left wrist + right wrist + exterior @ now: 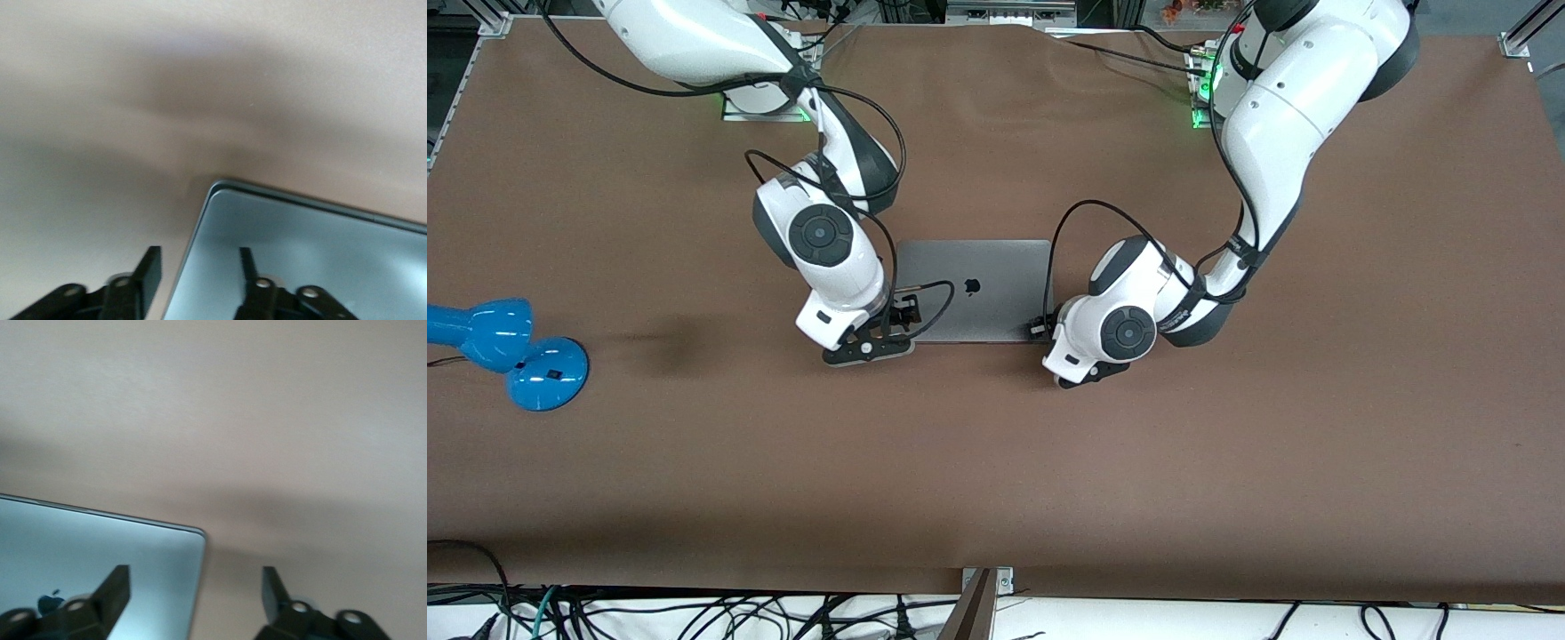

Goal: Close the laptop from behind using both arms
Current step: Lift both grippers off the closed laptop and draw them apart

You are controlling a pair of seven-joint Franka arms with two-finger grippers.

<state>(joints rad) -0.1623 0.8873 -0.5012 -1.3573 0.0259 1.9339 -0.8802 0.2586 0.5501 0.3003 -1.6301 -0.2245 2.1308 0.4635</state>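
The space-grey laptop [996, 284] lies flat in the middle of the table with its lid down and the black apple logo [972, 286] facing up. My right gripper [905, 315] is open, well above the laptop corner nearest the front camera at the right arm's end. In the right wrist view the gripper [195, 585] straddles that corner of the lid [100, 560]. My left gripper [1040, 330] is open at the laptop's other near corner. In the left wrist view it [198, 263] straddles the lid's side edge [300, 253].
A blue desk lamp [507, 351] lies on the brown table [1227, 462] at the right arm's end, well away from the laptop. Cables hang below the table's edge nearest the front camera.
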